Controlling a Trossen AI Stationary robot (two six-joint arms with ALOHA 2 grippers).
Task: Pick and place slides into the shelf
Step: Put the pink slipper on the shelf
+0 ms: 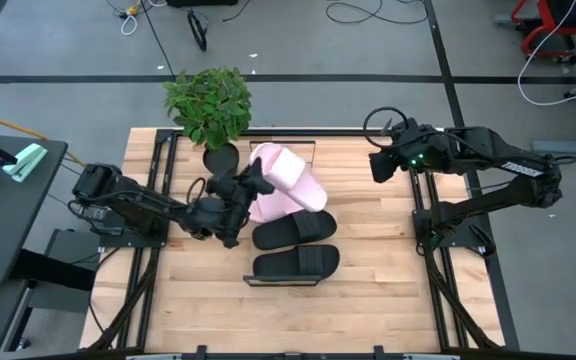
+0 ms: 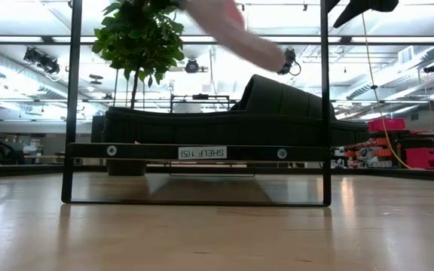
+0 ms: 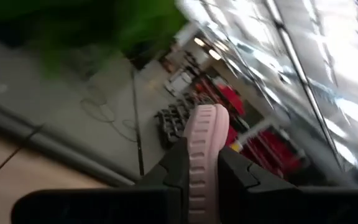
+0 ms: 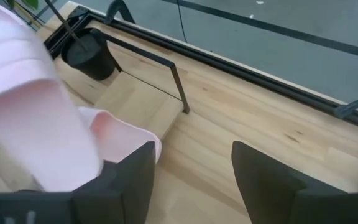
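A pink slide [image 3: 202, 155] was pinched edgewise by the left gripper [image 1: 236, 190]; best kept level onto the shelf [image 2: 194, 152], right gripper [image 4: 191, 180] spread.

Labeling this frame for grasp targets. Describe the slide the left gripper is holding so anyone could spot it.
Start at the potted plant at the table's far edge. Just in front of it, the left gripper reaches in toward the cluster of four slides. It grips the pink slide that is lifted and tilted above the other pink slide; the two black slides lie flat, nearer the front.
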